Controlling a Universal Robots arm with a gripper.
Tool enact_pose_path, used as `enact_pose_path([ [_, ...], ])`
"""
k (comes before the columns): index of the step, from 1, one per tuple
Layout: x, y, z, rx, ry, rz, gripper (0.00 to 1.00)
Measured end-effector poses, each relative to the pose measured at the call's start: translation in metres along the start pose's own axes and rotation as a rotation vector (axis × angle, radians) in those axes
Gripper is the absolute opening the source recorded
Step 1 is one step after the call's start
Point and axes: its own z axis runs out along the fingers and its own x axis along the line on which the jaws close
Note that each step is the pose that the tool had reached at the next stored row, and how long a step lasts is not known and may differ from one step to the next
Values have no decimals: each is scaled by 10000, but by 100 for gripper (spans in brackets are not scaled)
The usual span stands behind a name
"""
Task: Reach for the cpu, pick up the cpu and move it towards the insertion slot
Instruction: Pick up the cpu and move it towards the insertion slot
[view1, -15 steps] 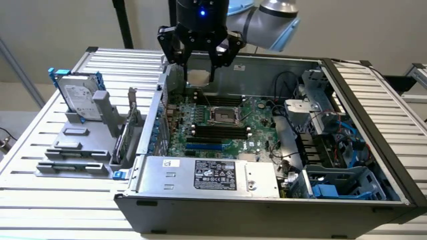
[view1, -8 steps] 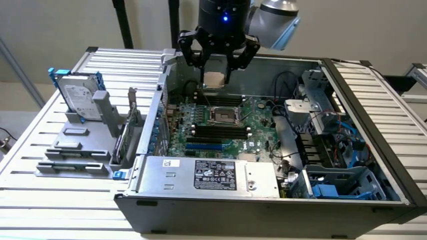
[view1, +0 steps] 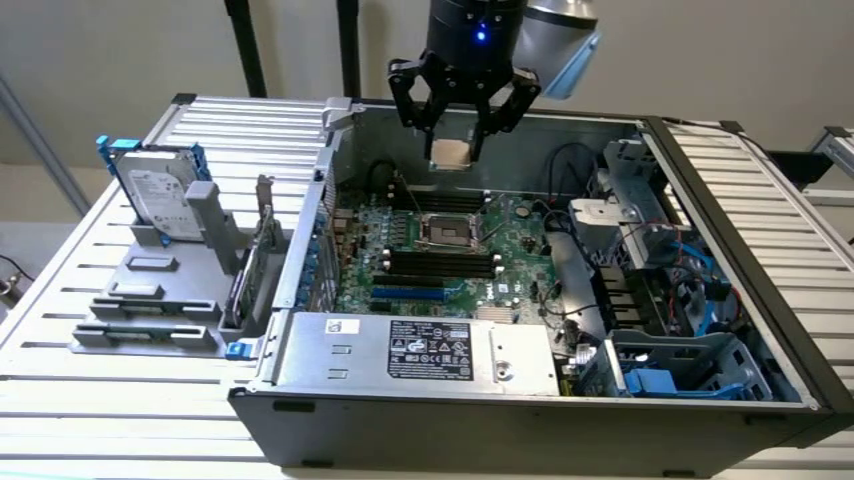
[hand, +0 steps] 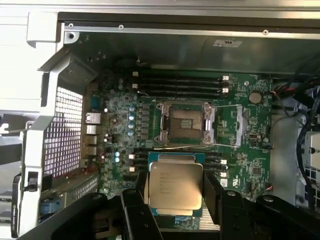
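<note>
Hidden and cut-off bits
Fingers (hand: 212, 192) covering both side edges of the cpu (hand: 175, 186); print on its silver face too blurry to read; arm cropped at the exterior view's top edge.

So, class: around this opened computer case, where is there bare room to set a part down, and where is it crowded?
Free: the ribbed grey metal table on the exterior view's left of the holder with the upright silver hard drive, and the ribbed strip in front of the black computer case. Crowded: the green motherboard around the silver-framed insertion slot, where the black gripper holds the square silver cpu.
</note>
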Motion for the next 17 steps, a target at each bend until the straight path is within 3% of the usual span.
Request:
enact_pose_path([
  [11,-125,385,145,273,4,8,54],
  [14,-138,441,164,371,6,11,54],
  [17,-138,443,166,376,7,10,54],
])
